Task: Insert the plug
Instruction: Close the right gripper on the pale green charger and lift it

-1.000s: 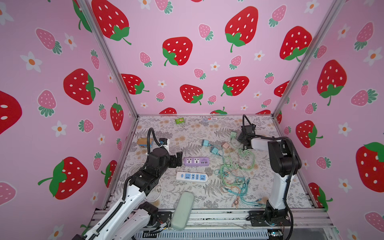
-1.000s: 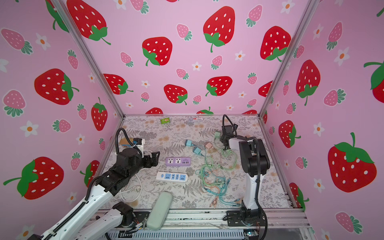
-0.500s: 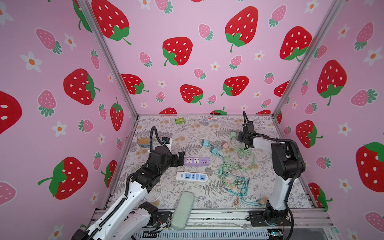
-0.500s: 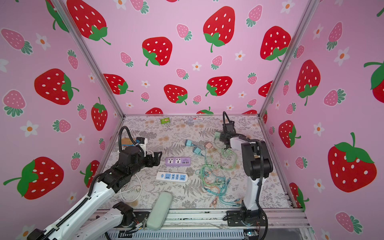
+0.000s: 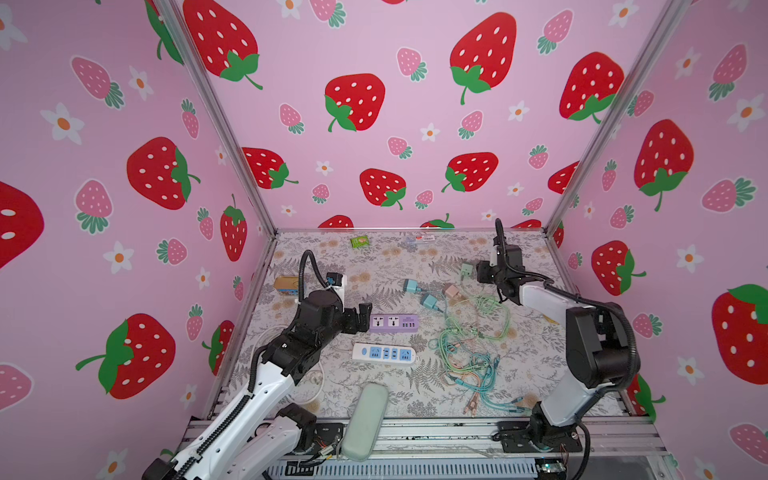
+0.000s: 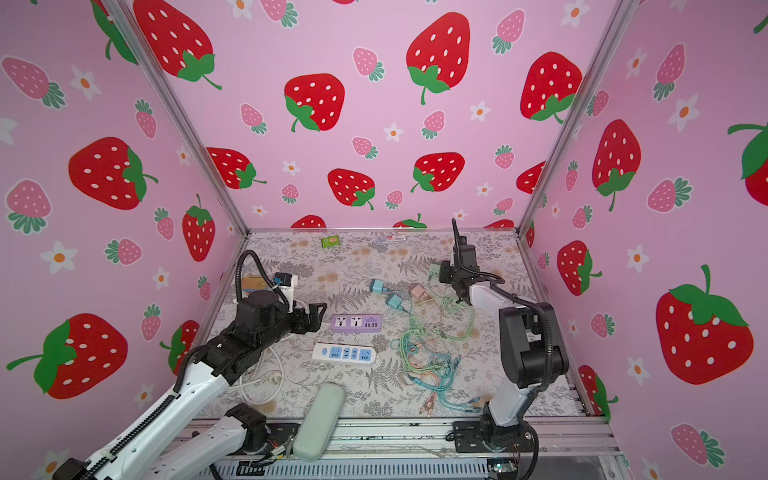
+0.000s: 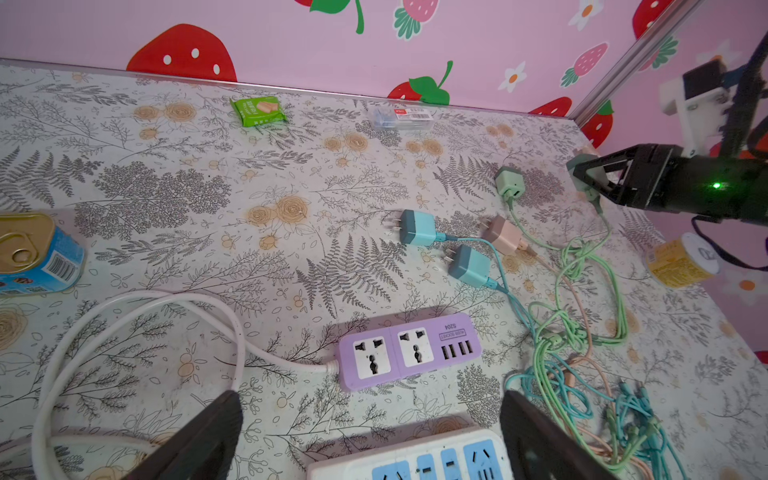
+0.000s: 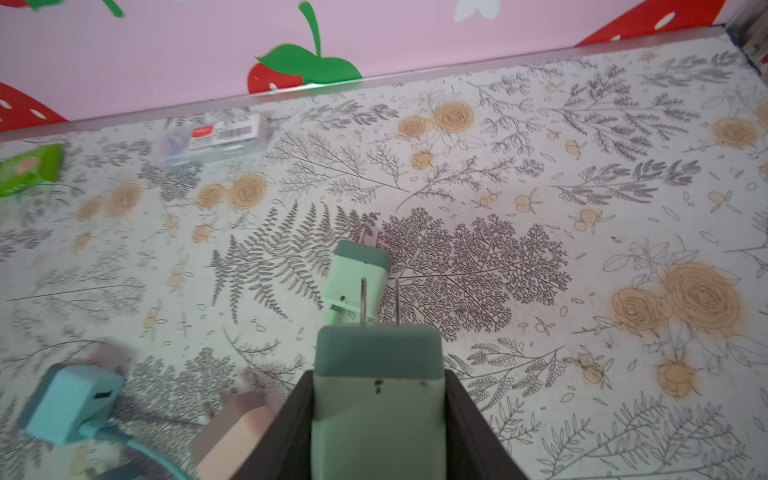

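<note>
Closest to the front lies a long white power strip [image 5: 384, 354] with blue sockets. Just behind it is a purple plastic power strip [image 5: 394, 323] with two big sockets, both empty. The left gripper [image 5: 362, 319] hangs near the purple strip's cord end. Its jaws are as wide as they go and hold nothing.

Farther back are two blue plugs [image 7: 419, 227], a pink plug [image 7: 503, 235] and, to the right of the strips, a messy pile of green, blue and pink cords [image 5: 469, 345].

At the far right, the right gripper [image 8: 378, 376] pinches a square light green plug [image 8: 376, 424] on both sides. Its two metal pins stick forward. It is well apart from both strips.

So the picking-up part looks done. Next, I think the plug must be carried to a socket. Its pins need tipping down and lining up with the slots. The open gripper may need to hold the strip steady.
</note>
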`<state>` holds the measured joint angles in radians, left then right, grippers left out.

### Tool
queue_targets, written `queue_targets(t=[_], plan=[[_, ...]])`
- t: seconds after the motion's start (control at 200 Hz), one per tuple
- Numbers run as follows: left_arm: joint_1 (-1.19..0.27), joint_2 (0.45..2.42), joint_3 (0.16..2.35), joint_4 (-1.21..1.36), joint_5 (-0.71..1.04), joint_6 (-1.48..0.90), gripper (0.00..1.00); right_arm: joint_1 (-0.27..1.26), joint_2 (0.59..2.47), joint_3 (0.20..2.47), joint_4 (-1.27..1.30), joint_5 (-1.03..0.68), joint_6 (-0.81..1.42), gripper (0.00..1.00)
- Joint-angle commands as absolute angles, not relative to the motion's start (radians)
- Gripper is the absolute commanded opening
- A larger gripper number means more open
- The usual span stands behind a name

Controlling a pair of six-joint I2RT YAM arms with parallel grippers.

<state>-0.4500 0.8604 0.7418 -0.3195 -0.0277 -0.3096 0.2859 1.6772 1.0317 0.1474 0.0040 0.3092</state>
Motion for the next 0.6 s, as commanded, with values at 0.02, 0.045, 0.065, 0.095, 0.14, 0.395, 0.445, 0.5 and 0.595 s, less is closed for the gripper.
queue_targets(t=[0.02, 0.045, 0.065, 0.095, 0.14, 0.395, 0.445, 0.5, 0.595], plan=[[-0.45, 0.869, 0.803, -0.342, 0.03, -0.291, 0.99, 0.291, 1.588, 0.989, 0.238, -0.132, 0.227, 0.29], [-0.45, 0.872, 0.808, -0.343, 0.038, -0.29, 0.99, 0.292, 1.577, 0.982, 0.245, -0.146, 0.22, 0.29], [-0.45, 0.875, 0.812, -0.343, 0.046, -0.288, 0.99, 0.293, 1.566, 0.972, 0.253, -0.164, 0.213, 0.29], [-0.451, 0.878, 0.82, -0.347, 0.059, -0.28, 0.99, 0.293, 1.551, 0.961, 0.266, -0.187, 0.203, 0.29], [-0.451, 0.889, 0.834, -0.355, 0.077, -0.259, 0.99, 0.296, 1.529, 0.942, 0.285, -0.218, 0.193, 0.29], [-0.448, 0.967, 0.918, -0.397, 0.114, -0.197, 0.99, 0.328, 1.415, 0.877, 0.323, -0.376, 0.121, 0.29], [-0.447, 0.985, 0.934, -0.402, 0.146, -0.182, 0.99, 0.339, 1.387, 0.863, 0.334, -0.412, 0.096, 0.29], [-0.444, 1.01, 0.956, -0.417, 0.191, -0.168, 0.99, 0.354, 1.358, 0.844, 0.346, -0.442, 0.07, 0.29], [-0.445, 1.059, 0.997, -0.44, 0.257, -0.151, 0.99, 0.378, 1.314, 0.823, 0.347, -0.491, 0.026, 0.29]])
